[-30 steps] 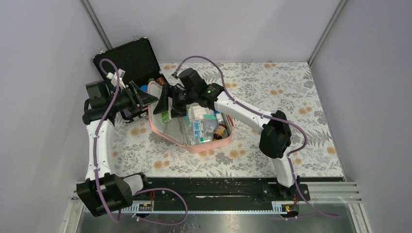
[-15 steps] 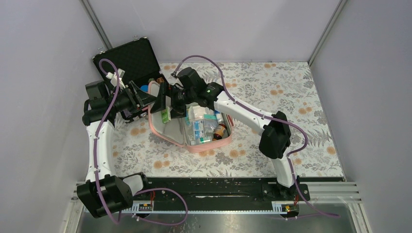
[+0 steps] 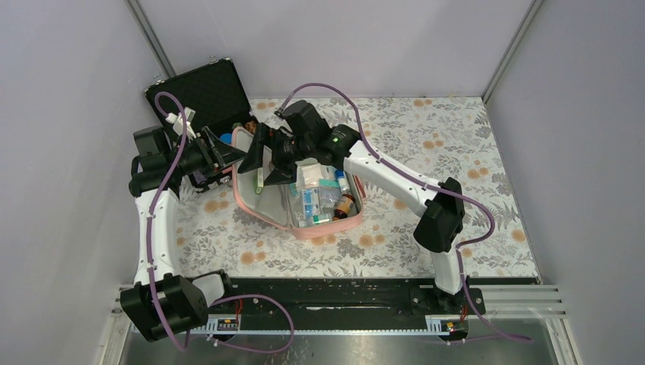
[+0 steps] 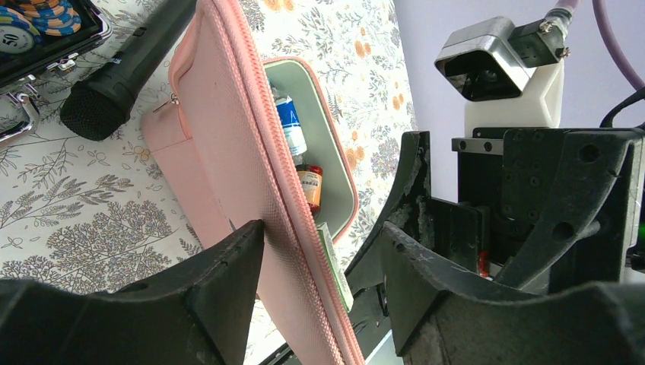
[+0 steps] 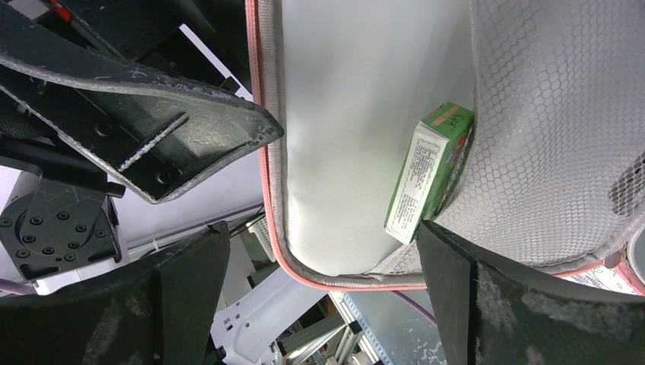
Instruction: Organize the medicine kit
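The pink medicine kit [image 3: 323, 228] lies open on the floral table, its lid [image 3: 247, 161] standing upright at the left. My left gripper [image 3: 240, 156] is open astride the lid's edge [image 4: 228, 114]: one finger [image 4: 220, 266] touches the pink outside, the other stands apart. My right gripper [image 3: 268, 163] is open wide at the lid's grey inside [image 5: 357, 114]. A green box [image 5: 430, 171] sits in the lid's mesh pocket [image 5: 548, 114], beside one fingertip [image 5: 456, 258] and not gripped. The same green box [image 3: 260, 181] shows from above.
The kit's base holds small boxes [image 3: 313, 199] and a brown bottle [image 3: 346, 205]. A black hard case [image 3: 201, 91] with poker chips [image 4: 46, 19] stands open at the back left. A black microphone [image 4: 122, 72] lies between case and kit.
My right gripper's jaws spread wide and its arm shifted a little to the right. The green box stays in the lid pocket. The left arm has not moved.
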`<control>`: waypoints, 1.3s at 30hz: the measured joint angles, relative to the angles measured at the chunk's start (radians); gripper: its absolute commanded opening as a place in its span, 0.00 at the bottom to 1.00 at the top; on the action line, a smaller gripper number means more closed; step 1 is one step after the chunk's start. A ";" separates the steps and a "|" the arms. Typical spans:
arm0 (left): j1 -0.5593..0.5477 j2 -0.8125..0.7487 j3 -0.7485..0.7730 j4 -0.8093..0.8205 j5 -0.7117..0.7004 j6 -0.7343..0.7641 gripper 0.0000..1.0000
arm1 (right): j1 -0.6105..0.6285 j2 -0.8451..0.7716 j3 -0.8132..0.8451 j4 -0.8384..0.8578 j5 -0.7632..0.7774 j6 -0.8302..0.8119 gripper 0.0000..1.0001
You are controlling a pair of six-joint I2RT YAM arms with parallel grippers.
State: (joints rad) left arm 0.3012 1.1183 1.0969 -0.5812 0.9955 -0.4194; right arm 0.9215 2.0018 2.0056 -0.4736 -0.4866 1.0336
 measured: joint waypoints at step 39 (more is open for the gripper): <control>0.000 -0.013 -0.011 0.015 0.015 0.000 0.57 | -0.025 -0.019 -0.050 0.118 -0.047 -0.171 1.00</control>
State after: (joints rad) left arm 0.3012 1.1053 1.0855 -0.5663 1.0103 -0.4191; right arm 0.8967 1.9823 1.9553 -0.3557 -0.5335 0.8627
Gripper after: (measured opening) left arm 0.570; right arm 0.993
